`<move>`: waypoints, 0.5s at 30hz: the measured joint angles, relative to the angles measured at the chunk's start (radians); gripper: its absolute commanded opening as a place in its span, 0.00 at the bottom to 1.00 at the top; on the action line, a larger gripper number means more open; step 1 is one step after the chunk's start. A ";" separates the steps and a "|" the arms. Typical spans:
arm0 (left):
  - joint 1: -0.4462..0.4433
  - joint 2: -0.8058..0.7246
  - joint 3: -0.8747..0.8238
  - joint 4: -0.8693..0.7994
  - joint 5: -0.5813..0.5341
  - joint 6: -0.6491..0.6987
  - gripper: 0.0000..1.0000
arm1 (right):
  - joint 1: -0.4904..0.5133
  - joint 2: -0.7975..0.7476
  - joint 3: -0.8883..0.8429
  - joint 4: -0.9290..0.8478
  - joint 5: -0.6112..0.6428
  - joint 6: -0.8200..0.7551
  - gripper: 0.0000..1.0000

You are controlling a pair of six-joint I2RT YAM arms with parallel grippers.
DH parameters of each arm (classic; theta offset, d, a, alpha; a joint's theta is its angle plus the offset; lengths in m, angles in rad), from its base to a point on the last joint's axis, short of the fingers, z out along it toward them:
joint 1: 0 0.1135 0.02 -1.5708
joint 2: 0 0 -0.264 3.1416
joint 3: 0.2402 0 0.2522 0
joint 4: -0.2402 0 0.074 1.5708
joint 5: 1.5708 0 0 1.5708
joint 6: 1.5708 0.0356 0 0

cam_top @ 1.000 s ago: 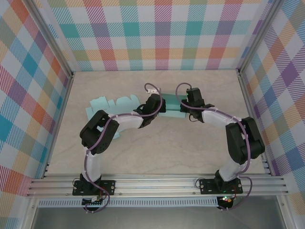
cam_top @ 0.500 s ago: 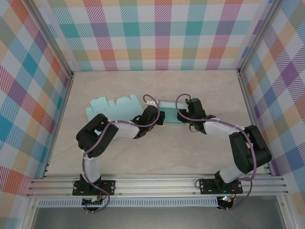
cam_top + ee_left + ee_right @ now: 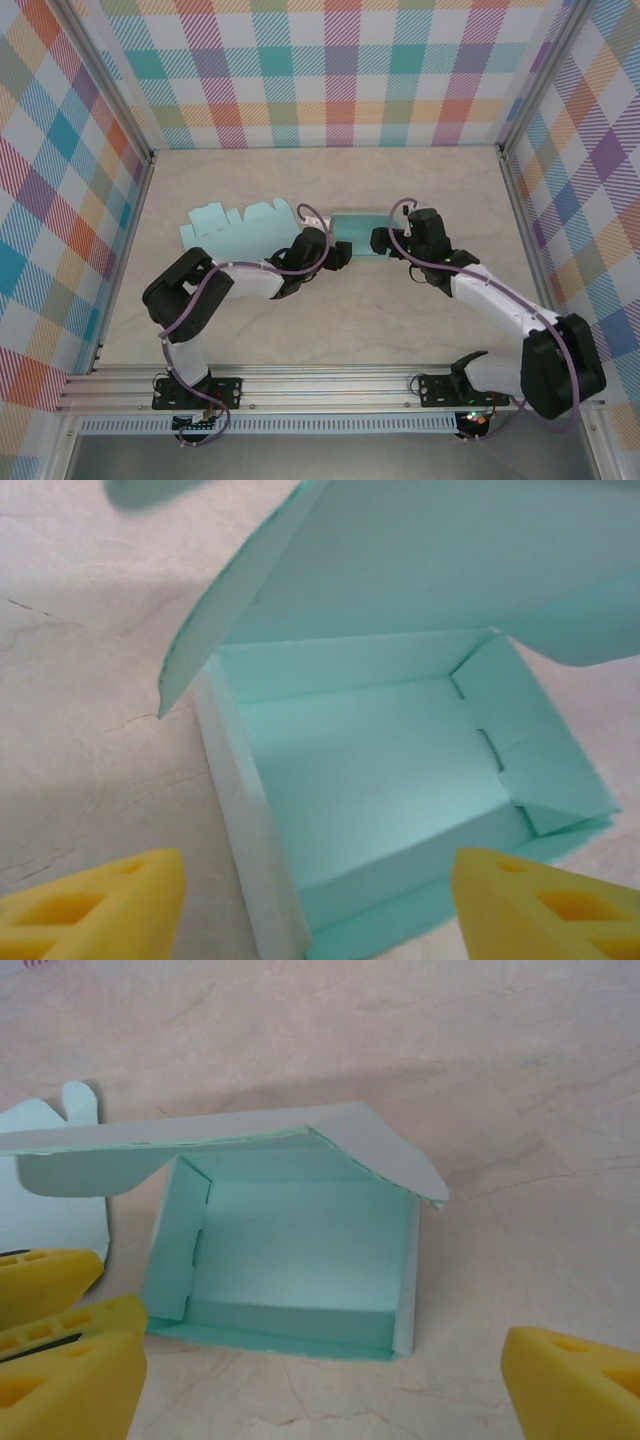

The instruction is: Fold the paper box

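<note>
The teal paper box (image 3: pixel 358 228) lies mid-table, its tray walls standing and its lid raised, with a separate tabbed sheet lying flat to the left. My left gripper (image 3: pixel 337 254) is just short of the tray's near-left side, open and empty. In the left wrist view the tray (image 3: pixel 370 780) sits ahead between the yellow fingertips (image 3: pixel 95 905), with the lid (image 3: pixel 430 570) tilted up over it. My right gripper (image 3: pixel 381 240) stands open off the tray's right end. The right wrist view looks into the tray (image 3: pixel 290 1250) under the raised lid (image 3: pixel 230 1135), with table between the fingertips (image 3: pixel 575 1380).
Bare beige tabletop (image 3: pixel 330 320) spreads between the box and the arm bases. Checked walls (image 3: pixel 330 70) close in the back and both sides. A second yellow fingertip (image 3: pixel 40 1280) of the left arm shows at the right wrist view's left edge.
Both grippers have opened and pulled back off the box. The arms have stretched out, and the box now rests free on the table.
</note>
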 measured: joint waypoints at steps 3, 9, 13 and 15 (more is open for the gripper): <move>-0.014 -0.059 -0.015 -0.022 0.003 0.003 0.80 | 0.000 -0.065 0.008 -0.082 0.009 0.000 0.94; -0.027 -0.218 0.000 -0.154 -0.004 0.021 0.90 | -0.014 -0.095 0.158 -0.276 0.008 0.018 1.00; -0.010 -0.264 0.180 -0.392 -0.027 0.037 0.87 | -0.051 -0.071 0.333 -0.390 -0.018 0.034 1.00; 0.024 -0.264 0.316 -0.523 0.006 0.027 0.82 | -0.077 -0.027 0.447 -0.455 -0.034 0.042 1.00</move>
